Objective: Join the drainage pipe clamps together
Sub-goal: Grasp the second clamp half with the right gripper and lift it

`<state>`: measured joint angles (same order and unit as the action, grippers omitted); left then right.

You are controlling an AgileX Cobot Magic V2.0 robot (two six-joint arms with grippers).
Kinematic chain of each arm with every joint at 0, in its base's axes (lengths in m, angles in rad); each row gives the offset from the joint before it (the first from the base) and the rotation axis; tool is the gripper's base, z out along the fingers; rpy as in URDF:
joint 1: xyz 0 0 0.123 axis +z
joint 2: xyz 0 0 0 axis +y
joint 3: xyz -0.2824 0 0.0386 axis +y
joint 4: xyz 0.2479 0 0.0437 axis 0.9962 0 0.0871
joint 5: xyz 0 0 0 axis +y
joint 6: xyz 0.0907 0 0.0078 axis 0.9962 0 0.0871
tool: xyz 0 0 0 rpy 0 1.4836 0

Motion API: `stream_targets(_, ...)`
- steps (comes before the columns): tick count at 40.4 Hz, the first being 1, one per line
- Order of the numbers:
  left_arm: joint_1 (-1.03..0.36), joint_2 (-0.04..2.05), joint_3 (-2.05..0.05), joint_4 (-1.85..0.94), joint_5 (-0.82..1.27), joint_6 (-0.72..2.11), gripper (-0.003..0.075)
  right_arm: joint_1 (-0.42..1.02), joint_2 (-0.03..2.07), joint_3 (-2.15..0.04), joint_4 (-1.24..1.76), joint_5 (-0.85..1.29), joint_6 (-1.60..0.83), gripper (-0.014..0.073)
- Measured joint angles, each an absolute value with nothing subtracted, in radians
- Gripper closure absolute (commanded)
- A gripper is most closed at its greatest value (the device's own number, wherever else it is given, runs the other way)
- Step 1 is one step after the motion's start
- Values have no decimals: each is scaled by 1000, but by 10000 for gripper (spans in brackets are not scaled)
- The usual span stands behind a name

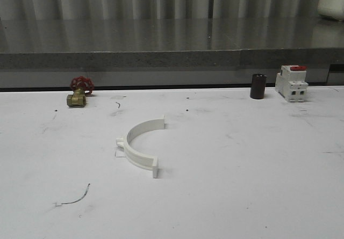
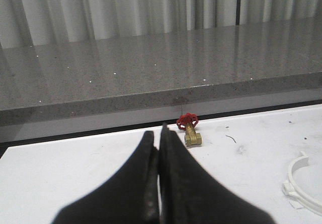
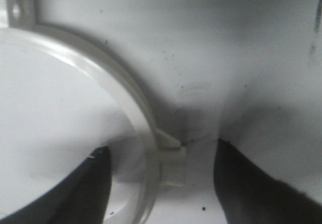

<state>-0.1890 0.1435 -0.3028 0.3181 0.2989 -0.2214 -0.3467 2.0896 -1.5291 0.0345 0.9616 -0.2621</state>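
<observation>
One white half-ring drainage pipe clamp (image 1: 137, 147) lies flat in the middle of the white table, its flat end flanges toward the right and its small side tab toward the left. An arc of a clamp (image 2: 302, 183) shows in the left wrist view, well to the side of my left gripper (image 2: 157, 133), whose black fingers are pressed together with nothing between them. In the right wrist view a clamp (image 3: 115, 83) lies on the table, seen close. My right gripper (image 3: 161, 148) is open and straddles the ring at its side tab, one finger (image 3: 95, 189) inside the arc and the other outside.
A brass valve (image 1: 79, 93) with a red handwheel stands at the back left of the table. A black cylinder (image 1: 258, 86) and a white breaker (image 1: 291, 82) with a red top stand at the back right. A grey stone ledge (image 1: 161, 59) runs behind the table. A thin dark mark on the table is front left.
</observation>
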Motion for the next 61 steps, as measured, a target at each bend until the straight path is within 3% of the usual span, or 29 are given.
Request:
stream_targets(4,-189,143,-303,318,299,-221,741,-349,2090,-1529,34,958,-262,379)
stream_targets(8,-189,143,-303,318,299,-221,741,-349,2090,-1529,34,957,-262,428)
stream_targets(23,-189,143,-303,318,299,-221,741,-349,2065,-1529,43,981,-223,431)
stream_targets(34,-189,143,-303,318,299,-221,741,-306,1875,-1529,43,1055,-65,431)
stream_targets(45,-189,143,-303,320,299,-221,741,-105,1718,-1529,43,1106,98,431)
stream_targets(61,-189,143,-303,320,299,-221,741,290,1719,-1527,44,1109,248,391)
